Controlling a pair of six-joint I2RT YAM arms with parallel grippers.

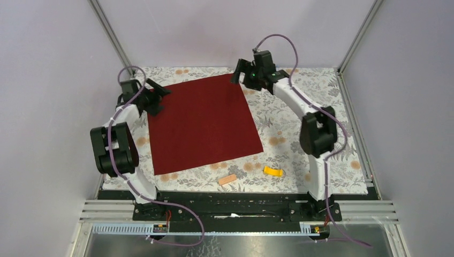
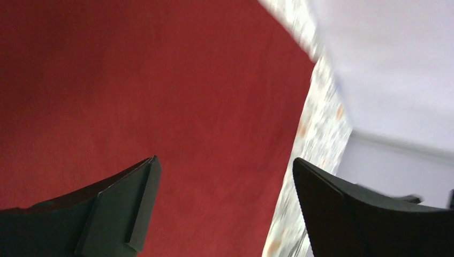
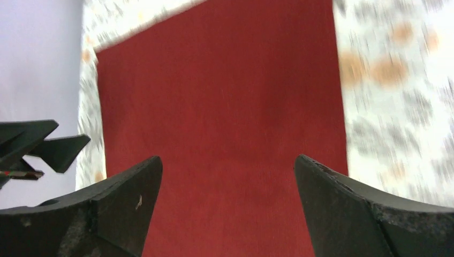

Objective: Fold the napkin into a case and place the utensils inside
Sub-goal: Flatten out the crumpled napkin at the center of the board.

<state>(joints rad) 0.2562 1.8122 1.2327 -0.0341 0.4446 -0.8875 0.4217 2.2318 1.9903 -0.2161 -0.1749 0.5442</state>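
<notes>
Below the left gripper (image 2: pixel 225 159) and right gripper (image 3: pixel 228 157): the napkin (image 1: pixel 203 126), flat and with no fold made yet.
The left gripper hangs at the napkin's far left corner with its fingers spread wide and nothing between them. The right gripper hangs at the far right corner, just as wide and empty. From under the fingers the napkin runs open across the flowered cloth (image 1: pixel 300 107) toward the arm bases. No knife or fork shows in any view. A tan block (image 1: pixel 227 179) and a yellow block (image 1: pixel 273 172) lie well apart from both grippers, close to the bases. This looks like the start of folding. Next, the right gripper should probably go to the near right corner and pinch the single layer. It would then carry the near edge over so the crease lands straight.
</notes>
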